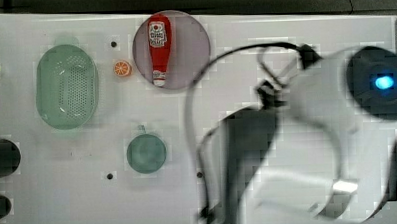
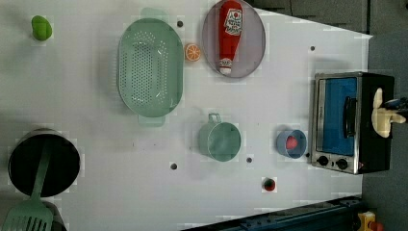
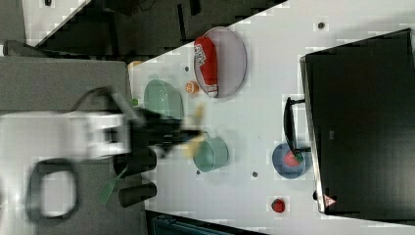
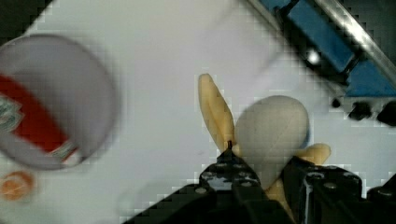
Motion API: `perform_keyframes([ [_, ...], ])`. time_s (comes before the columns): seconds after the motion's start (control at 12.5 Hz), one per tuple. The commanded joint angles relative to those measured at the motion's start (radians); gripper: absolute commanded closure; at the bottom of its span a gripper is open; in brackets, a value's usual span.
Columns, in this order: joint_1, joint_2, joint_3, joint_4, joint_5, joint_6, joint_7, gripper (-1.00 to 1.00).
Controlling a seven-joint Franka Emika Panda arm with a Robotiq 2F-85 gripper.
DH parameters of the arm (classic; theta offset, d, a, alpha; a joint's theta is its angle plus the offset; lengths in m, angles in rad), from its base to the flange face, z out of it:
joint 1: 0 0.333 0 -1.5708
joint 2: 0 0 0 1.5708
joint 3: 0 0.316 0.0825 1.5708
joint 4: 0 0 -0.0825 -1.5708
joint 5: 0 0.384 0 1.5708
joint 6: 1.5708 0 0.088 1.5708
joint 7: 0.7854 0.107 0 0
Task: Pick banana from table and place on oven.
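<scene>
My gripper point(image 4: 264, 170) is shut on the banana point(image 4: 215, 112), a pale cream-yellow piece with splayed lobes that stick out past the black fingers point(image 4: 224, 177). It hangs clear of the white table point(image 4: 163, 93), with the oven's point(image 4: 327, 37) blue glass door off to one side. In the left view the banana point(image 2: 382, 115) shows against the black top of the oven point(image 2: 337, 120), and the gripper point(image 2: 399, 103) is at the left view's right edge. In the right view the blurred arm carries the banana point(image 3: 195, 128) over the table point(image 3: 264, 107), left of the oven point(image 3: 362, 122).
A grey plate point(image 2: 252, 43) holds a ketchup bottle point(image 2: 230, 33), with an orange slice point(image 2: 192, 52) beside it. A green colander point(image 2: 150, 67), a green cup point(image 2: 220, 139), a blue bowl point(image 2: 290, 143) and a red berry point(image 2: 269, 184) stand on the table. A black pot point(image 2: 43, 161) sits at the left view's lower left.
</scene>
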Motion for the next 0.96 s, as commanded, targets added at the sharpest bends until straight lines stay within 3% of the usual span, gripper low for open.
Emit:
perform_keyframes([
  [0.08,-0.074,0.030,-0.168,0.014,-0.009,0.077,-0.351,0.47],
  [0.4,-0.076,0.138,-0.309,0.015,-0.006,0.225,-0.597,0.47],
  [0.48,-0.077,0.157,-0.324,0.017,-0.006,0.230,-0.611,0.38],
  [0.96,-0.075,0.176,-0.329,0.027,-0.003,0.241,-0.611,-0.95],
])
